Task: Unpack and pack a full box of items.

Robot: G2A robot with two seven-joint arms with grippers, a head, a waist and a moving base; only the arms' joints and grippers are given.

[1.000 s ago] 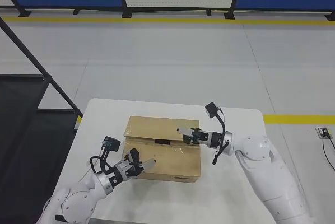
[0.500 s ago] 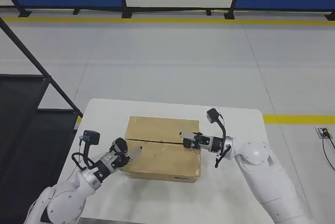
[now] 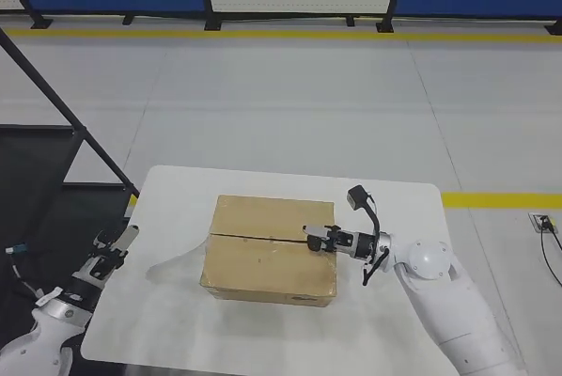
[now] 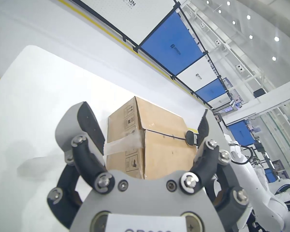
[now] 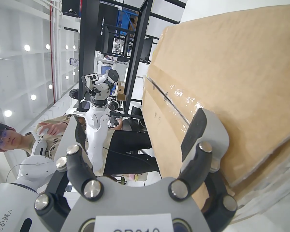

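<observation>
The brown cardboard box stands in the middle of the white table, its top flaps lying flat with clear tape along the seam. My right gripper is open at the right end of that seam, one finger down on the box top, nothing held. My left gripper hovers open and empty at the table's left edge, well away from the box. In the left wrist view its fingers frame the box from a distance.
A black metal frame with a dark panel stands to the left of the table. Bare tabletop lies in front of the box and on both its sides. A yellow floor line runs past the table's right.
My left arm has drawn back from the box's front left corner to the table's left edge. The flaps, slightly gapped before, now lie flat. The right gripper sank slightly at the seam.
</observation>
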